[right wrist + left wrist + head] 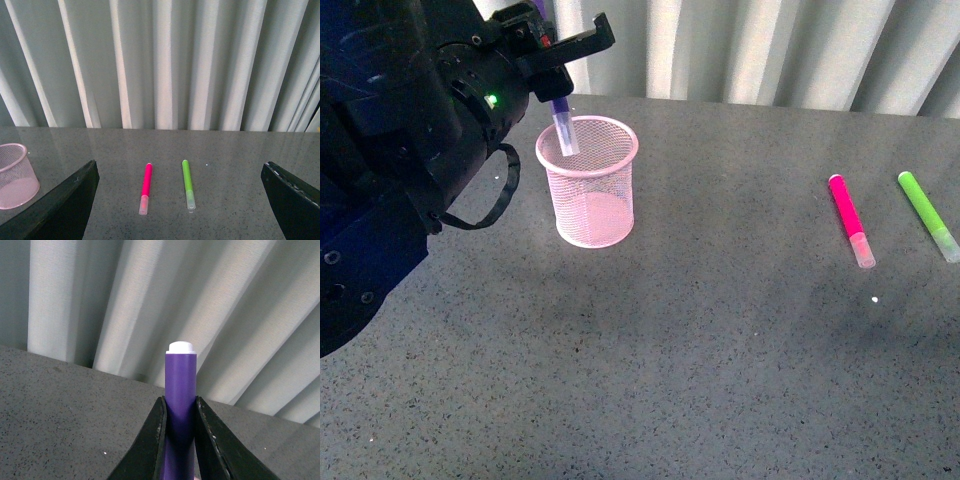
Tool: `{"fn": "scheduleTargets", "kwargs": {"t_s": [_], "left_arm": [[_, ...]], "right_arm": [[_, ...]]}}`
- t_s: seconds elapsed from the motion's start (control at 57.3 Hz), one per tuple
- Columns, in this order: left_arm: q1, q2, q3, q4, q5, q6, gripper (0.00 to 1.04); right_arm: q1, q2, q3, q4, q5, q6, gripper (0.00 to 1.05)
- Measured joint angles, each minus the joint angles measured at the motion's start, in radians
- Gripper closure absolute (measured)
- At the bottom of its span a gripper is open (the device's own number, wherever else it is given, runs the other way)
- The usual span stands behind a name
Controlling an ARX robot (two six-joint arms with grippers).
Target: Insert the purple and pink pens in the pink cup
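- Left fingers (150, 440): closed tight on the purple pen (563, 125), one on each side of the barrel.
- Purple pen: near upright, its whitish lower end over the mouth of the pink cup (590, 205).
- Pink cup: upright on the grey counter (720, 350).
- Right fingers (75, 200): spread wide, nothing between them.
- Pink pen (849, 218): flat on the counter, well apart from the cup, cap toward the robot.
- Lime-green marker (926, 214): flat, near the pink pen, roughly parallel.

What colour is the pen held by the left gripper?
Purple, with a whitish end; the pen shows best in the left wrist view.
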State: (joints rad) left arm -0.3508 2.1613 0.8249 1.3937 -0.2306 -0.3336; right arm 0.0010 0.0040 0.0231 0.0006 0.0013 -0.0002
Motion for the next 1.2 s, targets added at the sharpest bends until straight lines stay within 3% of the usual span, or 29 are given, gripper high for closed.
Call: {"fn": "scheduleTargets", "kwargs": {"t_s": [0.279, 0.663, 0.785, 0.924, 1.081, 1.203], "left_arm": [[-0.016, 0.05, 0.062, -0.052, -0.023, -0.008, 0.91], [0.035, -0.051, 0.004, -0.178, 0.042, -0.038, 0.28], [0.071, -0.153, -0.048, -0.286, 0.084, -0.016, 0.07], [0.116, -0.296, -0.117, -0.469, 0.139, 0.057, 0.07], [0.185, -0.534, -0.232, -0.819, 0.239, 0.188, 0.07], [0.201, -0.611, -0.266, -0.879, 0.246, 0.224, 0.07]], "right_arm": [[0.0, 0.0, 0.0, 0.0, 0.0, 0.0, 0.07], [0.0, 0.0, 0.0, 0.0, 0.0, 0.0, 0.07], [0.0, 0.0, 0.0, 0.0, 0.0, 0.0, 0.07], [0.0, 0.0, 0.0, 0.0, 0.0, 0.0, 0.07], [0.0, 0.0, 0.0, 0.0, 0.0, 0.0, 0.07], [0.0, 0.0, 0.0, 0.0, -0.001, 0.0, 0.07]]}}
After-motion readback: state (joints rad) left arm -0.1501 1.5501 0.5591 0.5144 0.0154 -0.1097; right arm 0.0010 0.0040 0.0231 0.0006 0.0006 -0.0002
